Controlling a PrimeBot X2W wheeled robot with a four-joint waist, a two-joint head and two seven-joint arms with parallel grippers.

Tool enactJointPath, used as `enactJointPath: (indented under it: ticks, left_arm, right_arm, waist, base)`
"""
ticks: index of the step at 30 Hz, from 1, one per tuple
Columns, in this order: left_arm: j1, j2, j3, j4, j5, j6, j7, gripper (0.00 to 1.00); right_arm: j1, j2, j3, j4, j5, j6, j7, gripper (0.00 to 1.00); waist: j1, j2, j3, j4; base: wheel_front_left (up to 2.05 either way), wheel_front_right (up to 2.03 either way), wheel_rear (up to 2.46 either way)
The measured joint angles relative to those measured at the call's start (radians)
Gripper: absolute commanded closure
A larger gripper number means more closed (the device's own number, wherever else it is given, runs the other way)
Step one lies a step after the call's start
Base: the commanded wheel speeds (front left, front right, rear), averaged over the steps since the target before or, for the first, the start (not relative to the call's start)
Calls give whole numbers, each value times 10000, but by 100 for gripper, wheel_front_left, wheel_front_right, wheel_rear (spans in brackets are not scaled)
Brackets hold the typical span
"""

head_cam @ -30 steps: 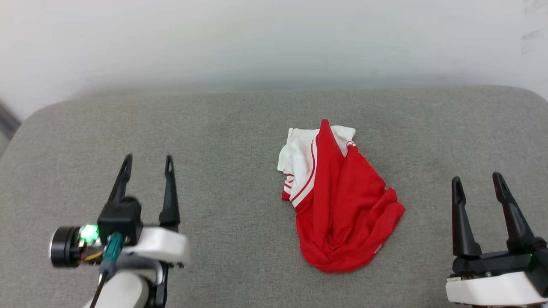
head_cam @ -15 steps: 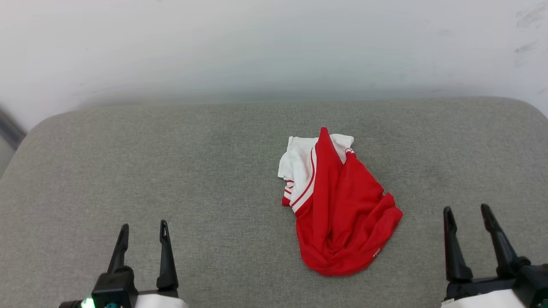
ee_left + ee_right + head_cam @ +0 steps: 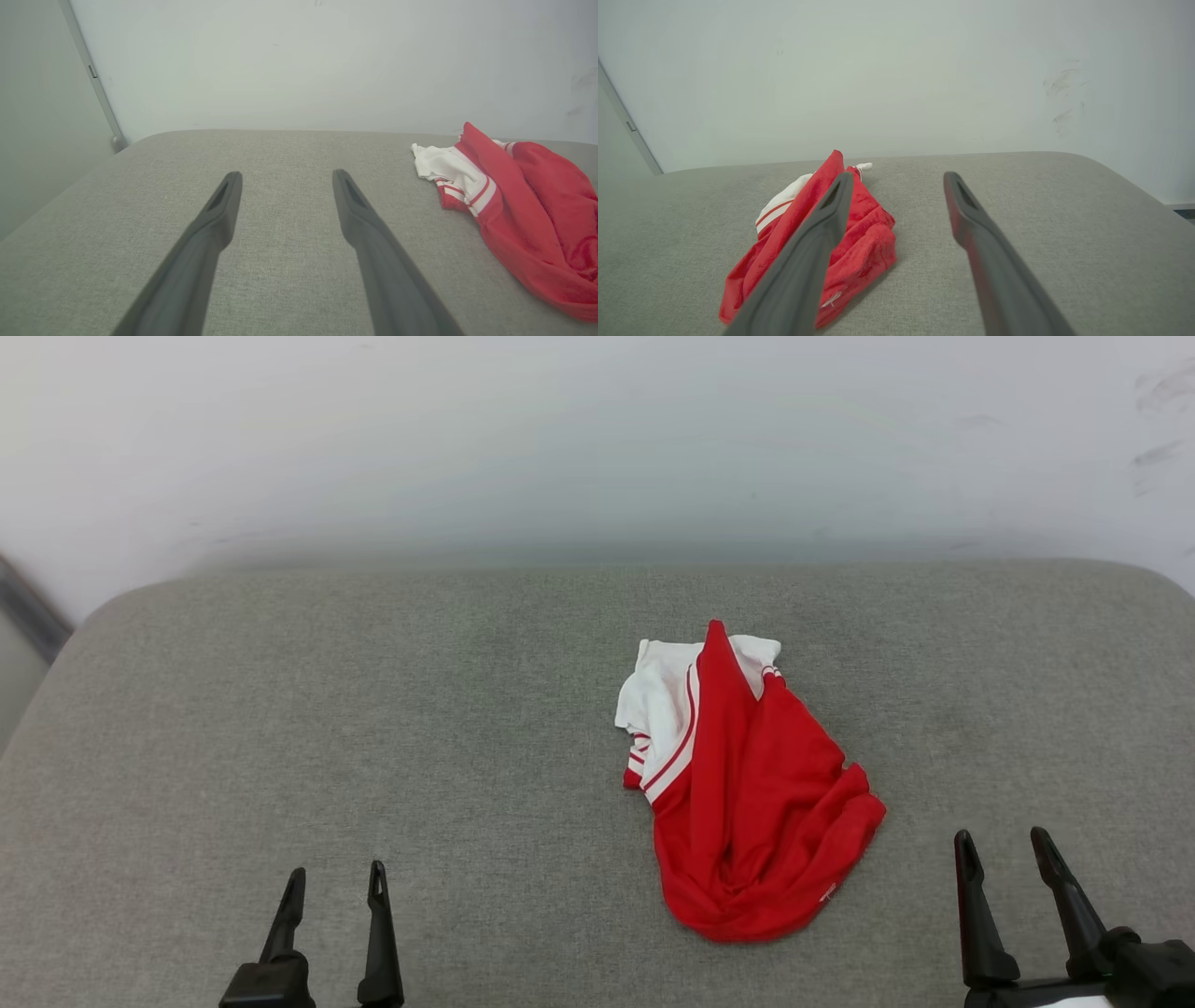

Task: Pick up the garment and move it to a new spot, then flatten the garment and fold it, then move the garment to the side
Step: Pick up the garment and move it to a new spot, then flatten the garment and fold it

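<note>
Left gripper (image 3: 336, 870) and right gripper (image 3: 1001, 833) gape empty, apart from the crumpled garment (image 3: 747, 803), its tag (image 3: 826, 894) unreadable.

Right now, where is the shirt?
In the head view the shirt lies crumpled on the grey cushion, right of centre, ahead and to the left of the right gripper, which is clear of it.

Looking along the left pincer (image 3: 286, 173), standing wide apart and gripping nothing between the two dark fingers (image 3: 210, 238). Pointing across the grey fabric-covered table (image 3: 140, 196) toward a pale wall (image 3: 299, 60). Lying crumpled on the table at the right, well apart from the pincer: the garment (image 3: 528, 210), red with a white sleeve and striped trim, running past the view's right edge.
</note>
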Motion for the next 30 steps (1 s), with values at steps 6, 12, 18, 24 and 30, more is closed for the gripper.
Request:
enactJointPath:
  ticks: [6, 12, 18, 24, 30]
  left_arm:
    - [121, -341, 414, 151, 337, -466, 0, 0]
    - [146, -516, 717, 192, 545, -732, 0, 0]
    - [149, -625, 913, 219, 665, -882, 0, 0]
    - [82, -665, 1005, 380, 727, -1104, 0, 0]
    - [-1037, -441, 1260, 667, 840, -1716, 0, 0]
  right_arm:
    - [55, 0, 52, 75, 65, 0, 0, 0]
    - [107, 0, 79, 88, 67, 0, 0, 0]
    - [119, 0, 86, 86, 65, 0, 0, 0]
    - [126, 0, 92, 81, 65, 0, 0, 0]
    - [17, 0, 127, 48, 36, 0, 0, 0]
  waist:
    - [0, 0, -33, 40]
    - [0, 0, -33, 40]
    - [0, 0, -15, 28]
    - [0, 0, 15, -11]
    - [0, 0, 91, -116]
  base:
    - [0, 0, 0]
    - [0, 0, 0]
    - [0, 0, 0]
    - [0, 0, 0]
    - [0, 0, 0]
